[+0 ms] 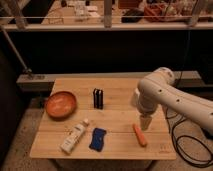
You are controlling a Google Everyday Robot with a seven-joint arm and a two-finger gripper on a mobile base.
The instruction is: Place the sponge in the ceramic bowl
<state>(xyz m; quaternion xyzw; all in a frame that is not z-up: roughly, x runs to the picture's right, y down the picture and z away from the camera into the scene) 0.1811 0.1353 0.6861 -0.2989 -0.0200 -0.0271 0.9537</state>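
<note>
The sponge (97, 138) is a flat dark-blue pad lying near the front edge of the wooden table (117, 117). At the table's left stands the ceramic bowl (61, 105), wide, orange-brown and with nothing in it. My white arm reaches in from the right, and my gripper (145, 121) hangs well above the right part of the table, over the orange stick. It is well to the right of the sponge and far from the bowl, holding nothing that I can see.
An upright black box (98, 98) stands mid-table between bowl and arm. A white bottle (74, 138) lies left of the sponge. An orange carrot-like stick (140, 134) lies under the gripper. Black cables (187, 145) trail off the table's right side. A dark counter runs behind.
</note>
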